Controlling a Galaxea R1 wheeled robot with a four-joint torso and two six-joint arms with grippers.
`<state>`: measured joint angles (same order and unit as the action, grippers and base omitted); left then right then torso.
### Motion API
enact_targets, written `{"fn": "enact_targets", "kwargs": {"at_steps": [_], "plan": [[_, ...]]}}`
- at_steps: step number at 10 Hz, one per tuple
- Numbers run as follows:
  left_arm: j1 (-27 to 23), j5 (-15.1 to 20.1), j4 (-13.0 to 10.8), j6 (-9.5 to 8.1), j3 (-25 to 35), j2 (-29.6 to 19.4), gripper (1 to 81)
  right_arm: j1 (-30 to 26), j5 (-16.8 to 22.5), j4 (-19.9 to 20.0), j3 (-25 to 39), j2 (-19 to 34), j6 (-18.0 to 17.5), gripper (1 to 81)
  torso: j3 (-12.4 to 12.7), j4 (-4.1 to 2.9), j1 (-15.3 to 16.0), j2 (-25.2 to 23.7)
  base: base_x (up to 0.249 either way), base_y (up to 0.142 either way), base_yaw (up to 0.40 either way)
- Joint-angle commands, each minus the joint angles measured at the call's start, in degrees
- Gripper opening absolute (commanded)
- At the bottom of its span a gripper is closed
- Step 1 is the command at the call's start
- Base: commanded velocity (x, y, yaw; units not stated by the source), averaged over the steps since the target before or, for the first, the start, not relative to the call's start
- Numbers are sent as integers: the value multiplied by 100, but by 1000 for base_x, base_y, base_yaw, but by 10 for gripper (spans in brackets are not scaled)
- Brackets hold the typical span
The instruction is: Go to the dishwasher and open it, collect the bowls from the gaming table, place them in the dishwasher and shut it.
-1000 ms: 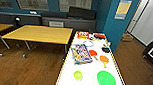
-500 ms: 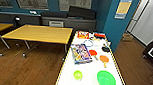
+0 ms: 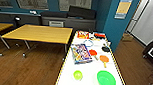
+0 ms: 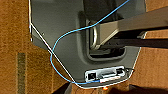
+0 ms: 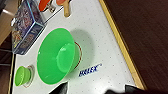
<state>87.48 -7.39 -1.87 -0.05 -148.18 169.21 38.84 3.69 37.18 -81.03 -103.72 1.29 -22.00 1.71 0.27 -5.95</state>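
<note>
Since the bowls are what must be gathered: the robot stands at the near end of the gaming table [image 3: 66, 70], a long white surface with a yellow edge, looking along it.
Large green bowl [image 3: 106, 79]: near end, right of the middle, upright and open upward; in the right wrist view [image 5: 56, 58] it sits left of centre, which I judge puts that arm not yet above it for a pick.
Small green bowl [image 3: 77, 75]: near end, left of the large bowl and apart from it; also upright [image 5: 22, 75], so each can be taken singly.
Board-game box [image 3: 80, 53]: farther along, left of centre, lying flat; its corner comes near the large bowl in the right wrist view [image 5: 23, 27] but does not touch it.
Paddles: a red one [image 3: 93, 52] and an orange one [image 3: 104, 58] lie flat beyond the large bowl, well clear of it.
Far end: a red box [image 3: 83, 34] and small dark items, not part of the collecting.
Wooden table [image 3: 40, 34]: far left, separate, bare.
Left arm: its wrist camera looks down on the robot's own grey base and a blue cable [image 4: 60, 40] over wood floor, so I judge it hangs at the side.
End effector state: cannot tell for either arm.
Dishwasher: nowhere among these surroundings.
</note>
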Motion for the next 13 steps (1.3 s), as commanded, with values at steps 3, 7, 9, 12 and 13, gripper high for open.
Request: {"fn": "enact_targets", "kwargs": {"at_steps": [3,7,9,12,13], "plan": [[-51,378,151,-4,-1,-53,811,-1224,712,650,-983,-380,-138,811,-2,0,2,0,0,0,0],[-68,387,160,-4,-1,-27,811,-1391,870,676,-1862,-1101,-604,811,-2,0,5,2,0,0,0],[-68,378,168,-4,-1,-44,811,-1400,922,676,-2363,-1276,-1114,811,-5,0,5,2,0,0,0],[-86,387,151,-4,-1,-18,811,-1444,1116,720,-2853,-1714,-1122,811,-5,0,7,2,0,0,0],[-86,387,151,-4,-1,-27,811,-1444,1186,720,-3040,-1892,-1131,811,-5,0,7,2,0,0,0]]}}
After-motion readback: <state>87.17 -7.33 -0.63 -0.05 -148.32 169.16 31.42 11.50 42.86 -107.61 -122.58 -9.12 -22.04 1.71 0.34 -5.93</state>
